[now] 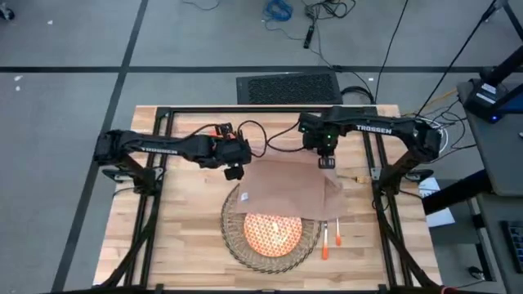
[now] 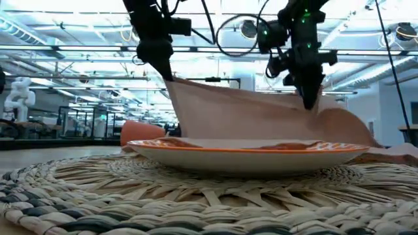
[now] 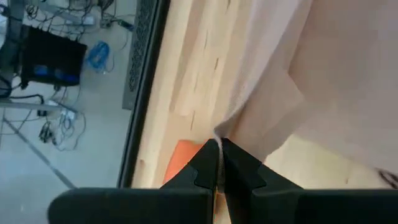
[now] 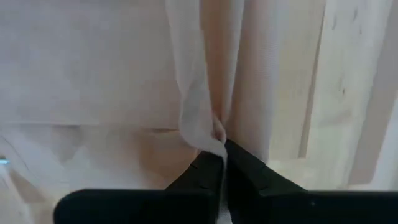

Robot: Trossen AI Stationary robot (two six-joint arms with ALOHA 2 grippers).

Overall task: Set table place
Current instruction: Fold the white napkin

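Observation:
The beige cloth napkin (image 1: 288,192) is spread between my two grippers, above the table's (image 1: 163,245) middle. My left gripper (image 1: 234,171) is shut on its far left corner and my right gripper (image 1: 327,162) on its far right corner. The napkin's near part lies over the far side of the orange-patterned plate (image 1: 270,234). The plate sits on the round woven placemat (image 1: 235,245). An orange cup (image 2: 140,134) stands behind the plate, to the left of the napkin. Two orange-handled pieces of cutlery (image 1: 331,239) lie to the right of the placemat. My left gripper pinches the napkin's far left corner (image 3: 219,132) between its two fingertips, pointing down from above. The cloth is raised there and slopes down toward the plate. My right gripper pinches a bunched fold at the napkin's far right corner (image 4: 214,134) between its fingertips, also from above. The cloth between the two grippers (image 2: 241,98) sags a little.
The black frame rails (image 1: 159,180) run along the table's far edge and both sides. Bare wood shows at the near left and near right corners. A grey vent grille (image 1: 288,87) lies on the floor beyond the far edge.

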